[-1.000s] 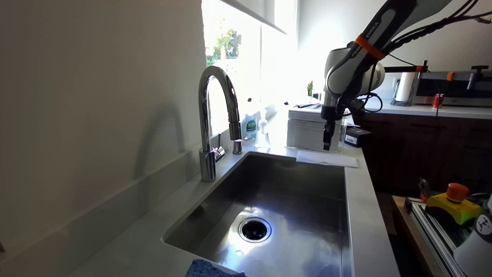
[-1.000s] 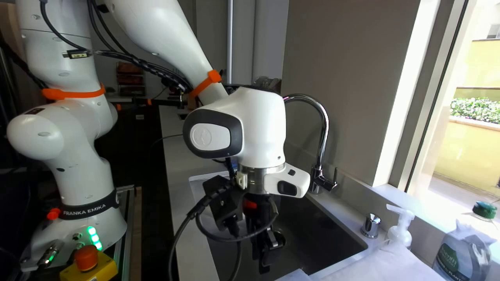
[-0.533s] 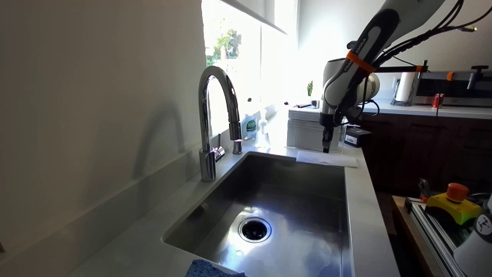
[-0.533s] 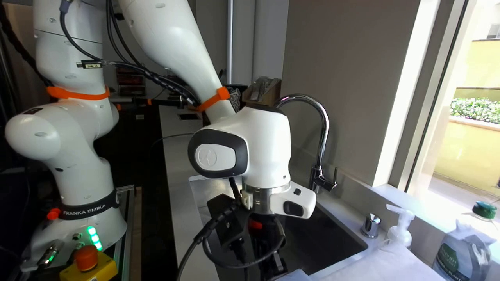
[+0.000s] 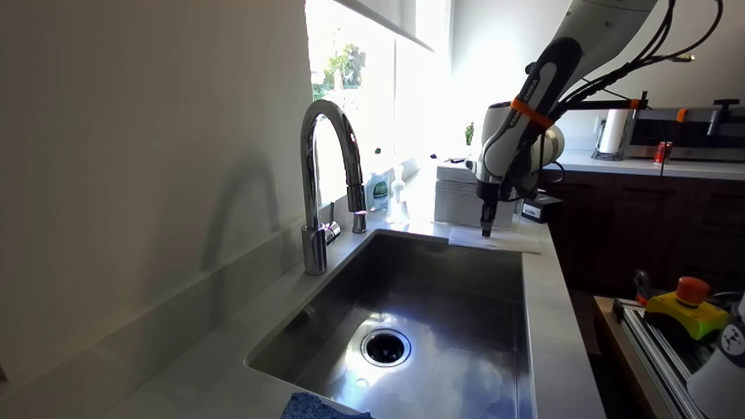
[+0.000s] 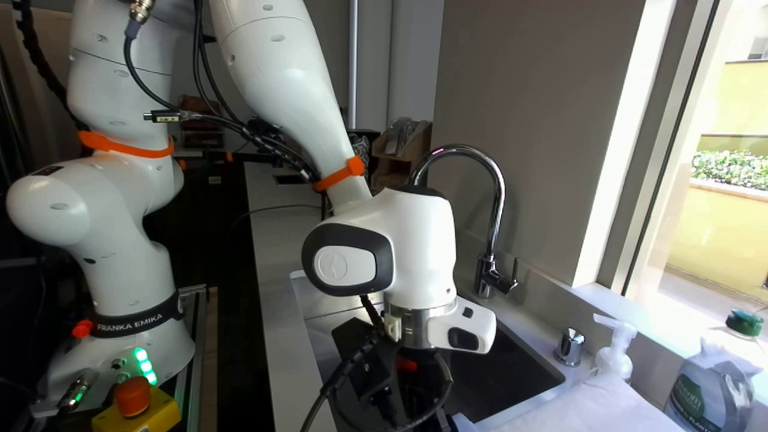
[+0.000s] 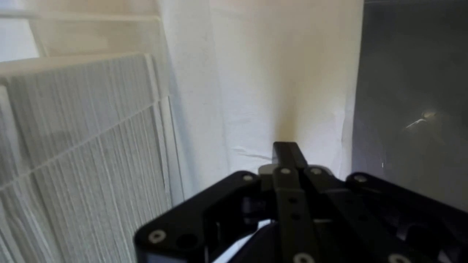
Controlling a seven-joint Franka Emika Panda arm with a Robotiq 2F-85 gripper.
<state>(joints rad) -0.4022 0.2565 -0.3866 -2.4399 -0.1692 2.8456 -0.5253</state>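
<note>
As I steer from afar, my gripper [image 7: 287,145], pressed together, points down over a white sheet [image 7: 248,84]; whether it touches the sheet, I cannot tell. The sheet lies on the counter [image 5: 550,326] along the edge of the sink [image 5: 465,273], beside a tall paper stack [image 7: 91,157].

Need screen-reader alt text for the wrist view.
Black tool, shut, over a creased white sheet; contact unclear. A stack of thin white layers stands at frame left, and the dark sink shows at frame right.
</note>
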